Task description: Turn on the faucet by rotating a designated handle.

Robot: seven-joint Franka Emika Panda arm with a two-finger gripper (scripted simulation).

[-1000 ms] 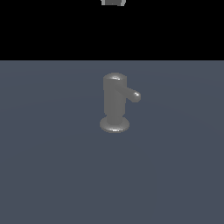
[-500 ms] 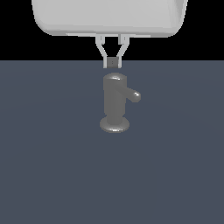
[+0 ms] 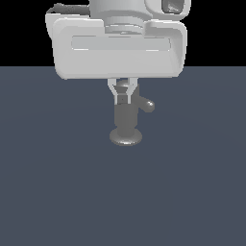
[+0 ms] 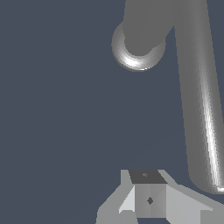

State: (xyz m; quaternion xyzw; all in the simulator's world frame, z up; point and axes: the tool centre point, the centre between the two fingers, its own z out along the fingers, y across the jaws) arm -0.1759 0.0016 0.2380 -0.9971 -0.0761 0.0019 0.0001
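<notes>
The faucet (image 3: 126,123) is a dull-grey upright cylinder on a flared round base, standing mid-scene in the exterior view. Its handle (image 3: 147,105), a short rod with a rounded tip, juts out toward the exterior view's right near the top. My gripper (image 3: 123,99) hangs from the big white hand, its fingers pinched together, overlapping the faucet's top. In the wrist view the faucet (image 4: 140,33) is seen from above and the handle (image 4: 199,109) runs as a long rod. The gripper (image 4: 148,200) is shut on nothing, just beside the handle's tip and apart from it.
A flat dark blue-grey surface (image 3: 57,182) carries the faucet and stretches all around it. The white hand body (image 3: 120,45) covers the upper part of the exterior view. Black background lies behind.
The hand has come down from the top edge of the exterior view to the faucet's top. Its fingers stayed together. The faucet and handle have not moved.
</notes>
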